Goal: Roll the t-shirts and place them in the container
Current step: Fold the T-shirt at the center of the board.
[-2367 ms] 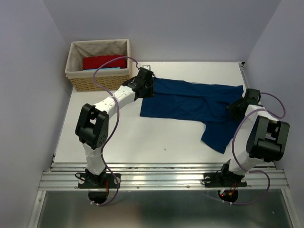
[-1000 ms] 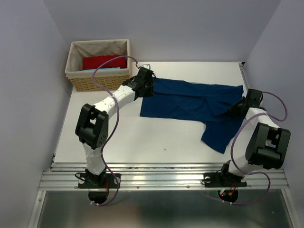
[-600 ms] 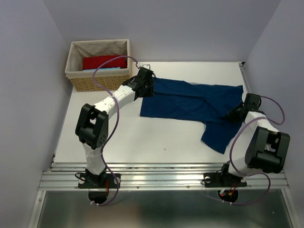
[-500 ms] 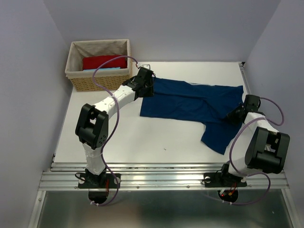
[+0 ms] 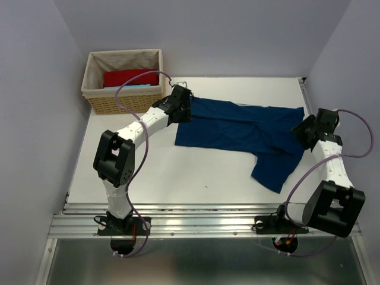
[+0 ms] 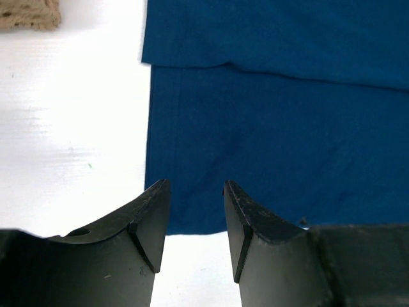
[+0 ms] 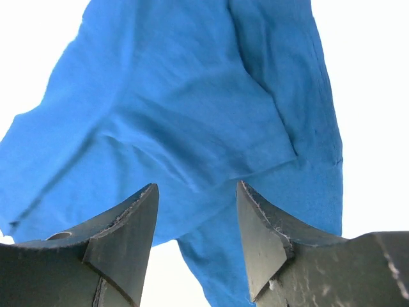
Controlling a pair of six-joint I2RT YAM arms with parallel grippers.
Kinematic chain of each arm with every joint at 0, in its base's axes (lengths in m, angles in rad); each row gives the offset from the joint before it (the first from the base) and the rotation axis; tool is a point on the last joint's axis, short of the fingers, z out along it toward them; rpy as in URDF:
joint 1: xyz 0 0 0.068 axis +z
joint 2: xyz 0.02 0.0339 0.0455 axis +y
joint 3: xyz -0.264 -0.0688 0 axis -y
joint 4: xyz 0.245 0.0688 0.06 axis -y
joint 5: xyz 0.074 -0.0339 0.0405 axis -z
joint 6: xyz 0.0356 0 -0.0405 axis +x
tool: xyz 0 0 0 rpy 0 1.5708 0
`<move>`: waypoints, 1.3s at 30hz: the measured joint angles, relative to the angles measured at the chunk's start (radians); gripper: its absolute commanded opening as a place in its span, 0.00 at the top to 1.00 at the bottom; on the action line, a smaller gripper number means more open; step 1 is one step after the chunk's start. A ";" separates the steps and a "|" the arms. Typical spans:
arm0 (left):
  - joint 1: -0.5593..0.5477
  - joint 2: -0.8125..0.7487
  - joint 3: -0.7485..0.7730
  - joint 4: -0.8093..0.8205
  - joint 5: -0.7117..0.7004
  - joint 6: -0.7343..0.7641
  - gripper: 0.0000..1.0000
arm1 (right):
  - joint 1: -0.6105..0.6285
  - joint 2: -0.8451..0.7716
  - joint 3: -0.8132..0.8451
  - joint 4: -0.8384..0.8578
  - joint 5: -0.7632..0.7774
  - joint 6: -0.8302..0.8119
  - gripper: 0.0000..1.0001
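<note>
Looking down from the top camera, the navy t-shirt (image 5: 237,127) lay spread on the white table (image 5: 148,172), its long axis running left to right. A loose flap trailed toward the near edge at its right end. The left gripper (image 5: 183,111) sat over the shirt's left end, just beside the wicker basket (image 5: 95,98), which held a folded red garment (image 5: 127,77). The right gripper (image 5: 304,132) was at the opposite, right end. Each arm was therefore nearest its own end of the cloth, and a roll would probably have to travel along that left-right axis from one end toward the other.

Through the left wrist camera, the fingers stood apart with nothing between them. The shirt's squared end lay directly ahead of and under the tips, its side edge just outside the left finger. A fold line crossed farther ahead, and a corner of wicker showed at the top left.

Through the right wrist camera, that pincer was likewise parted and empty. It hung over wrinkled blue fabric that filled the view ahead, with bare table on either side. One strip of cloth ran off beneath the right-hand finger.
</note>
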 measured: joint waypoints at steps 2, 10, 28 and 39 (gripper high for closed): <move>0.000 -0.018 -0.025 0.003 -0.003 -0.004 0.48 | 0.000 -0.037 0.018 -0.014 0.016 0.000 0.42; 0.020 -0.174 -0.293 0.017 0.023 -0.068 0.30 | 0.000 -0.192 -0.026 -0.167 0.001 -0.011 0.34; 0.072 -0.113 -0.446 0.191 0.098 -0.259 0.39 | 0.000 -0.230 -0.051 -0.379 -0.003 -0.006 0.28; 0.072 -0.062 -0.443 0.234 0.127 -0.285 1.00 | 0.000 -0.195 -0.175 -0.457 -0.047 0.126 0.27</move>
